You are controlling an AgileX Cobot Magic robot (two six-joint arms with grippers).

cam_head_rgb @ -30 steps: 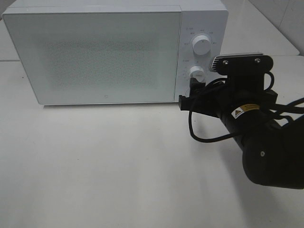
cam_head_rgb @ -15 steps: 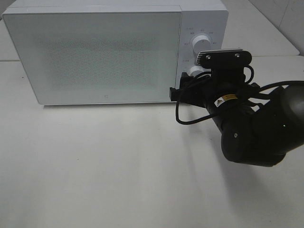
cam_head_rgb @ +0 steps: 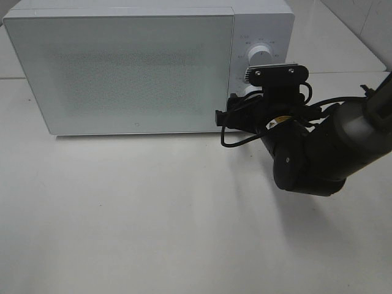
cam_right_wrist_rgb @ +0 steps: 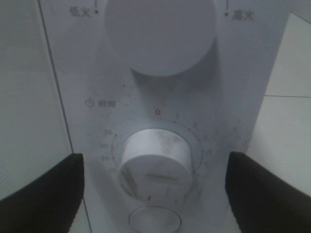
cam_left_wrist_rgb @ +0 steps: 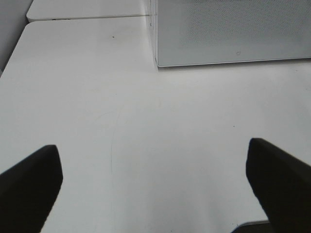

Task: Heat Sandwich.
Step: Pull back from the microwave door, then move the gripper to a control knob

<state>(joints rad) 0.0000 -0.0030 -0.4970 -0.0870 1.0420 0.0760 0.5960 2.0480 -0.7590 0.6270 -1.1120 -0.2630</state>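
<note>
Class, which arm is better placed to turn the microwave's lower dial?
Probably right: the right gripper is open facing the lower dial. The left gripper hangs open over the table, short of the microwave.

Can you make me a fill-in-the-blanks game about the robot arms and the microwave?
The microwave door is ____.
The right gripper has its jaws on either side of the ____ of the two knobs.
The left gripper holds its jaws ____ above the white table.
Missing words: closed, lower, open.
</note>
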